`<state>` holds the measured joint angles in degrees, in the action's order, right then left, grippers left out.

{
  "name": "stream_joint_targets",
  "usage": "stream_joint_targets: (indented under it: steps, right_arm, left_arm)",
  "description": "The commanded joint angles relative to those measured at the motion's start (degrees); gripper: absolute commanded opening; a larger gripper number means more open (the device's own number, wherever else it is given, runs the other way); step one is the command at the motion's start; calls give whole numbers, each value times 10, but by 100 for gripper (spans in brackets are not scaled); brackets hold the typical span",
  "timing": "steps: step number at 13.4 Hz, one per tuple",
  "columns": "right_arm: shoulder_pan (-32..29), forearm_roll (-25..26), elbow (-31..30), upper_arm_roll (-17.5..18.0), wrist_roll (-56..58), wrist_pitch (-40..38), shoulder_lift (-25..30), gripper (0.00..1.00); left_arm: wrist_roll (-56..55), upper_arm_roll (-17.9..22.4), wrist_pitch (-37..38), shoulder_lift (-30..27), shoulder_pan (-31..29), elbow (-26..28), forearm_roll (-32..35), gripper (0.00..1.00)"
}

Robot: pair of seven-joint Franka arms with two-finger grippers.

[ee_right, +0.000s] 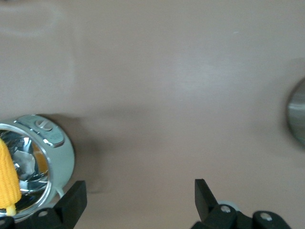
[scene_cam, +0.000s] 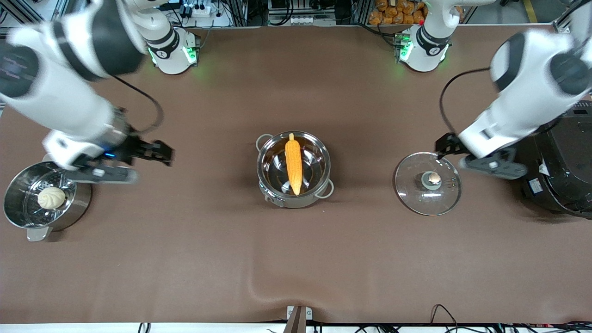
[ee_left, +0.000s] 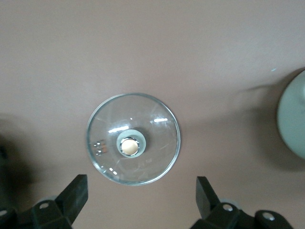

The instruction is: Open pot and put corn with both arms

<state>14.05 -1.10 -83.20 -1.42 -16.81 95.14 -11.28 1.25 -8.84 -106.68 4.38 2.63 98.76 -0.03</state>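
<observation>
The shiny steel pot point(scene_cam: 303, 200) stands uncovered at the table's middle. The yellow-orange corn point(scene_cam: 293, 162) lies inside it, with its thick end against the rim. The glass lid point(scene_cam: 428, 183) with its copper knob point(scene_cam: 434, 178) lies flat on the table toward the left arm's end. My left gripper point(scene_cam: 443, 147) is open and empty over the table at the lid's edge; the lid is in the middle of the left wrist view point(ee_left: 133, 138). My right gripper point(scene_cam: 162, 155) is open and empty over bare table between the steamer pot and the pot. The right wrist view shows the pot point(ee_right: 66, 157) and the corn point(ee_right: 8, 183).
A steel steamer pot point(scene_cam: 18, 217) holding a white bun point(scene_cam: 51, 198) stands at the right arm's end. A big black cooker point(scene_cam: 559, 171) stands at the left arm's end, close to the lid. The tablecloth has a fold point(scene_cam: 273, 277) near the front edge.
</observation>
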Motion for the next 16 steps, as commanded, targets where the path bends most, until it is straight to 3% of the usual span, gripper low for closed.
stream_joint_targets:
  steps: [1, 4, 7, 10, 16]
  right_arm:
    - [-56, 2, -56, 12, 10, -51, 84, 100]
    - [-85, 14, -58, 12, 20, -78, 118, 100]
    - [-149, 2, -16, 12, 74, -78, 109, 100]
    - [-155, -8, -3, 12, 78, -79, 101, 100]
    - [-184, 3, -11, 11, 122, -108, 108, 100]
  left_arm:
    - [3, 0, 68, 20, -4, -101, 0, 100]
    - [2, 15, 118, 13, -24, -139, -8, 100]
    - [2, 33, 171, 12, -45, -158, -2, 100]
    - [0, 37, 204, 7, -55, -182, 25, 100]
    - [-98, 28, 217, -14, -53, -168, 29, 100]
